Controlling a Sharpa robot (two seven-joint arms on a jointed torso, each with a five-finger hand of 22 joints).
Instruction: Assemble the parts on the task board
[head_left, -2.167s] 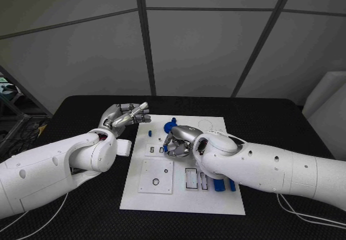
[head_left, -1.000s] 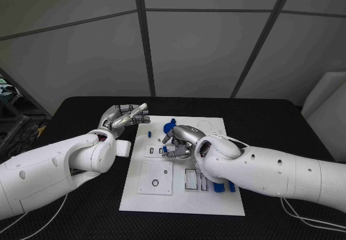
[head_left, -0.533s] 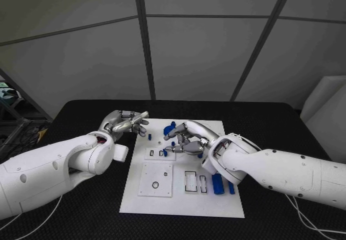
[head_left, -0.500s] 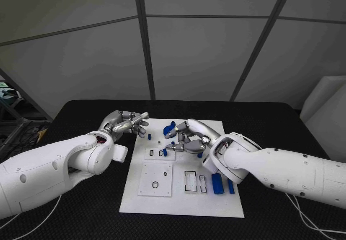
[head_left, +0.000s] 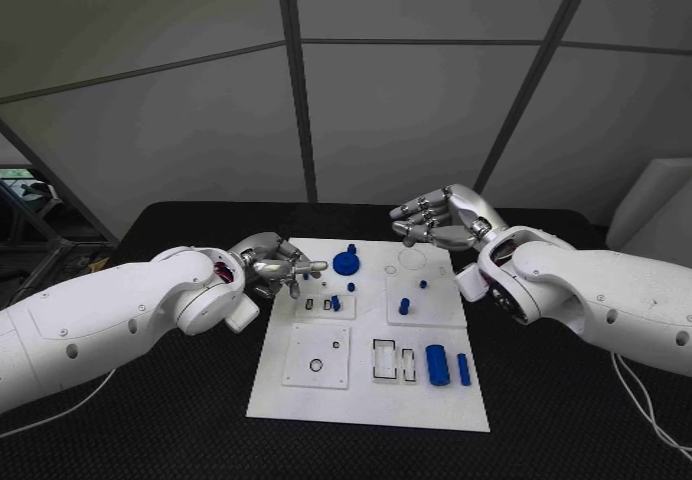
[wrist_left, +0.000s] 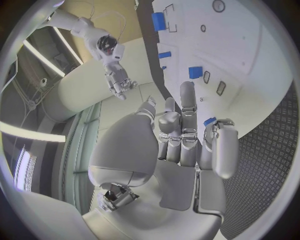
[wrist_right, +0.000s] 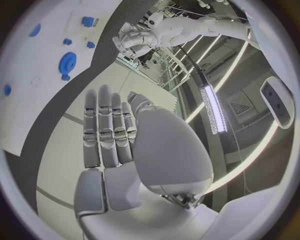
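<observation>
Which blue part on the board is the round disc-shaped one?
The blue disc near the far edge of the white board, just beyond the left hand. It is wide and round; the other blue parts are small pegs or longer blocks.

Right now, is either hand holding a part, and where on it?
The left hand holds nothing. The right hand holds nothing, raised beyond the white board.

glossy white arms (head_left: 116, 310), silver hands (head_left: 440, 220)
</observation>
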